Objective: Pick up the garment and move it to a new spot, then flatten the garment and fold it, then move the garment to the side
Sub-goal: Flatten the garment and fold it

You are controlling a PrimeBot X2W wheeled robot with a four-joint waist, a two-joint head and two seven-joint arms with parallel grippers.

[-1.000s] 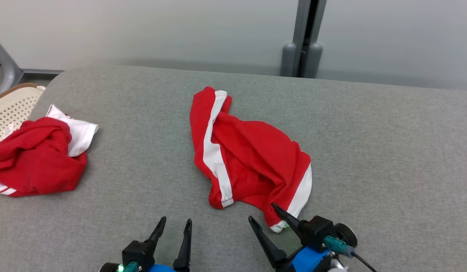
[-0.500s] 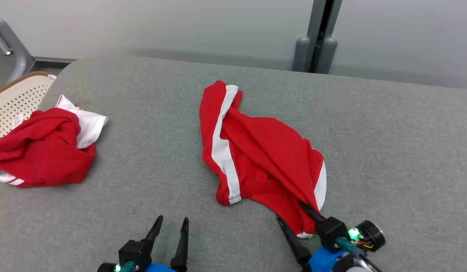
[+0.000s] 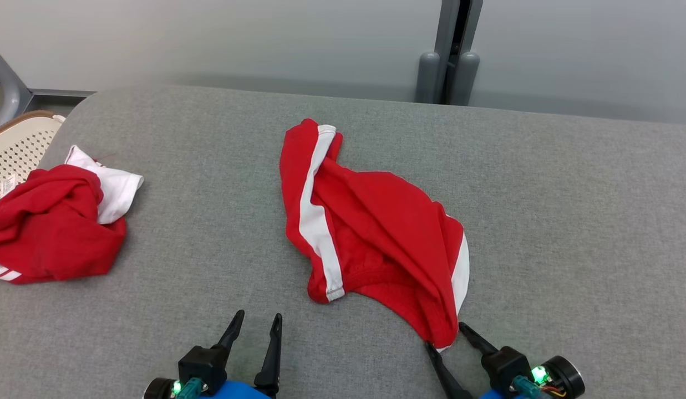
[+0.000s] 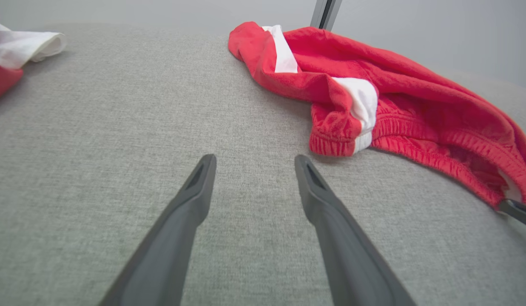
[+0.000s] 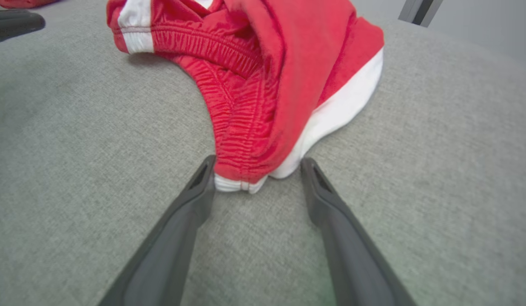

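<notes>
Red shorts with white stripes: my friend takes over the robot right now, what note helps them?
Left gripper: open, over the bare grey fabric table, holding nothing.
Right gripper: open, fingers either side of the near waistband corner of the red shorts with white side stripes.
Shorts: crumpled mid-table; a second crumpled red and white garment lies at the left edge.
Done: no flattening or folding yet.
Left: grip, flatten, fold, move aside.

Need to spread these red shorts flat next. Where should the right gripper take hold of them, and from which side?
Take the red shorts by the near waistband corner. It sticks out toward the robot as a bunched, ruched point, lying between the open fingers of the right gripper. Come from the near side, low along the table, probably closing across the elastic.
</notes>
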